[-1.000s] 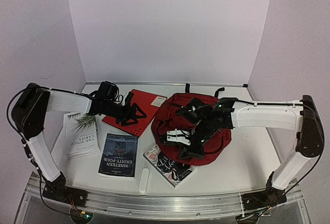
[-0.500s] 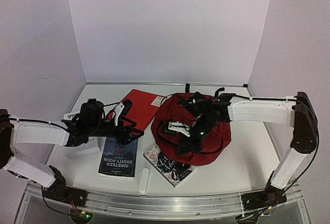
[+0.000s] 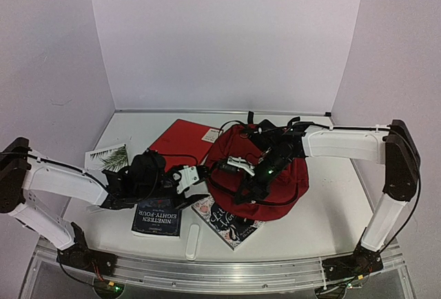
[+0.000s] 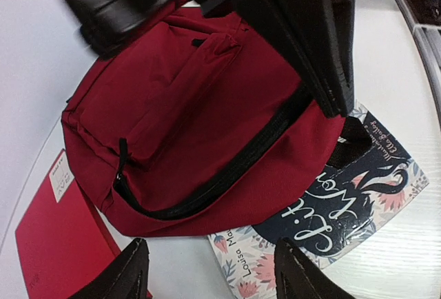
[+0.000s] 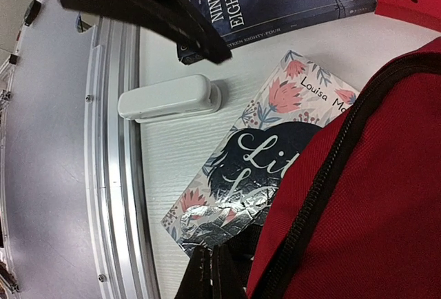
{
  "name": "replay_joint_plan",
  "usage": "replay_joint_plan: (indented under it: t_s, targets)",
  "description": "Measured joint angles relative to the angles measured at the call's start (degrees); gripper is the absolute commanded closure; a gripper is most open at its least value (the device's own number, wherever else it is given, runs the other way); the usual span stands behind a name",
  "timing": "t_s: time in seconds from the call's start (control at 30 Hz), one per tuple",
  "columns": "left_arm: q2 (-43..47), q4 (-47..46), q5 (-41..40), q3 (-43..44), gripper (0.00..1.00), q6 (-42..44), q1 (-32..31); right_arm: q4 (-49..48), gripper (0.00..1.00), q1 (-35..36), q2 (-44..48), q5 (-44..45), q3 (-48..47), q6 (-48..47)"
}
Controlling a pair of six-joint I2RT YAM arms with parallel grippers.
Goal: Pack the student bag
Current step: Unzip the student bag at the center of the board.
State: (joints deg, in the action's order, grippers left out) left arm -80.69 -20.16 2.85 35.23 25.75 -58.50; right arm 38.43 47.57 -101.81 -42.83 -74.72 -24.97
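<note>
The student bag point(image 3: 275, 182), dark red with black zippers, lies at the table's middle right. It fills the left wrist view point(image 4: 200, 113) and the right side of the right wrist view point(image 5: 386, 196). My left gripper point(image 3: 200, 187) is open and empty, low over the table by the bag's front left edge. Its fingertips point(image 4: 127, 271) frame bare table and a corner of the floral book point(image 4: 331, 209). My right gripper point(image 3: 242, 190) is over the bag's front. Its fingers point(image 5: 207, 275) are pressed together beside a black strap, with nothing visible between them.
The floral book point(image 3: 224, 222) lies partly under the bag's front. A dark "Nineteen Eighty-Four" book point(image 3: 157, 220) and a white stapler-like object point(image 3: 193, 240) lie near the front edge. A flat red folder point(image 3: 182, 140) sits behind, a white book point(image 3: 107, 158) at the left.
My left arm has swung from the red folder forward and right, down to the bag's front left edge. My right gripper has shifted slightly on the bag.
</note>
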Motion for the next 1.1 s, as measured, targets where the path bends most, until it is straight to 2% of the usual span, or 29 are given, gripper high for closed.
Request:
replay_joint_plan:
  t_s: [0.2,0.33,0.43,0.57,0.63,0.67,0.9,1.1]
  targets:
    - [-7.36,-0.95,-6.52,4.01,0.43,8.63,-5.03,0.01,1.00,-0.37,-0.77,-0.82,-0.47,0.37]
    - [-12.74,-1.16,-9.12,7.06,0.49,12.56,-6.69,-0.01,1.00,-0.59,-1.18,-1.32,-0.92,0.63]
    - [-16.07,-1.47,-11.08,8.68,0.60,14.60,-7.32,-0.01,1.00,-0.68,-1.26,-1.57,-0.93,0.79]
    - [-18.60,-2.92,-13.73,9.37,0.81,16.60,-7.59,-0.02,1.00,-0.80,-1.26,-1.62,-0.93,0.87]
    - [-18.80,-3.19,-14.91,9.34,0.96,17.30,-7.61,-0.03,1.00,-1.11,-1.26,-1.64,-0.87,0.87]
    - [-18.81,-3.51,-15.60,9.33,0.99,17.30,-7.57,-0.08,1.00,-1.21,-1.26,-1.64,-0.78,0.87]
    - [-17.75,-5.58,-19.59,7.58,1.00,17.09,-6.04,-0.22,1.00,-3.39,0.88,-1.40,3.96,0.78]
    - [-13.73,-5.94,-19.27,4.75,1.00,15.82,-0.91,0.47,1.00,-8.20,5.29,-1.01,7.78,-0.87]
